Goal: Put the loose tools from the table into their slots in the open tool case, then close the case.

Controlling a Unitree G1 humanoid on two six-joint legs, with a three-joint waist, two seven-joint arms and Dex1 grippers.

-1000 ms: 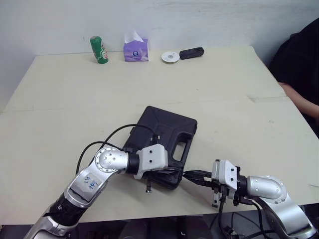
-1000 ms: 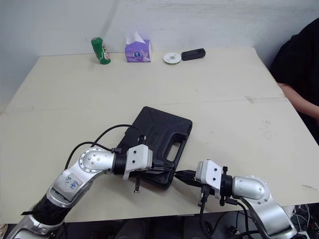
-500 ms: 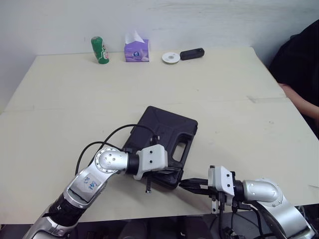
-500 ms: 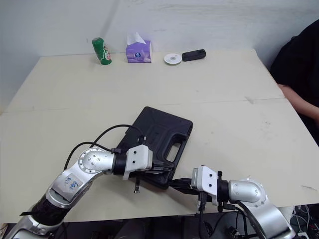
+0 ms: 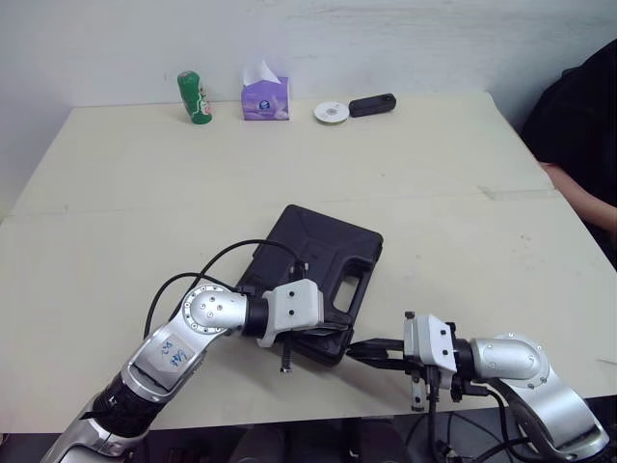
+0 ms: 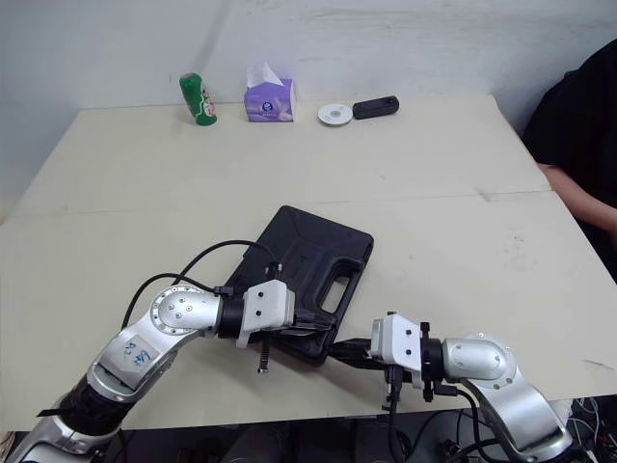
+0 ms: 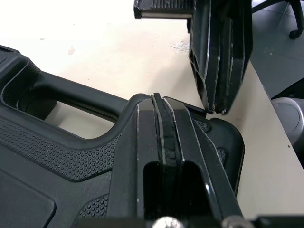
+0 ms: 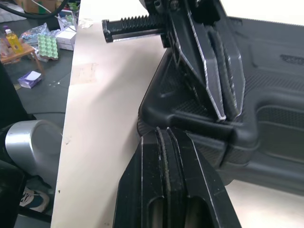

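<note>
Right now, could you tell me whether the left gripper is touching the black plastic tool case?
Touching. The right wrist view shows the left gripper meeting the corner of the black plastic tool case, no gap.

The pale beige rectangular table (image 5: 145,193) carries a closed black plastic tool case (image 5: 313,251). Well beyond the case, in a row from left to right, lie a green can (image 5: 194,97), a purple tissue box (image 5: 263,98), a white disc (image 5: 331,112) and a black oblong device (image 5: 371,103).
</note>
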